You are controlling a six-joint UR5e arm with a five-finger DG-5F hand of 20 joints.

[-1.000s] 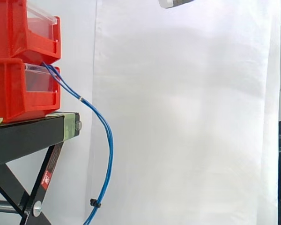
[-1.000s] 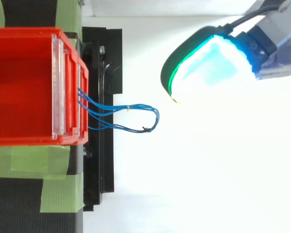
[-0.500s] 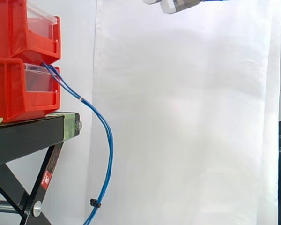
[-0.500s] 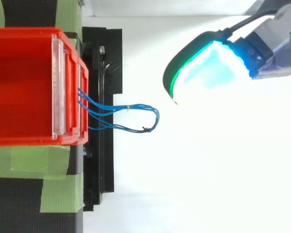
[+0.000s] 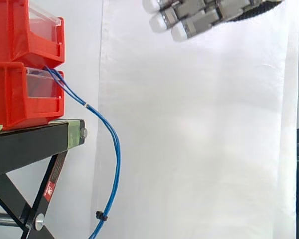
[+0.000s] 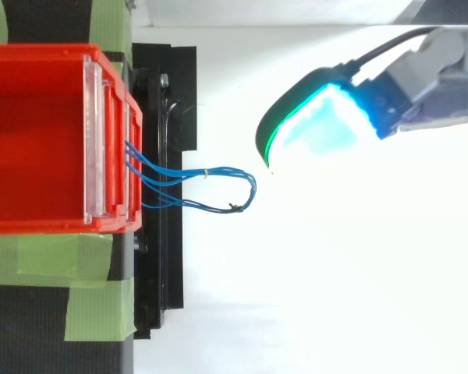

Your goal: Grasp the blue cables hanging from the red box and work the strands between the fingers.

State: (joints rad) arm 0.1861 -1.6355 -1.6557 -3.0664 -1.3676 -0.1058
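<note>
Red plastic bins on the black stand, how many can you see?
2. The upper red plastic bin sits stacked on the lower red plastic bin, which rests on the black metal stand. More may lie past the view's left edge.

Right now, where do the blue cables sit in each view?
Side view: blue cables leave the red bins at left and hang down in a curve to the bottom edge.
Top view: they loop rightward from the bins' front, left of centre.
Shared landmark: the red bins.

Thin blue cables (image 5: 111, 144) hang from red box (image 5: 25, 94).
</note>
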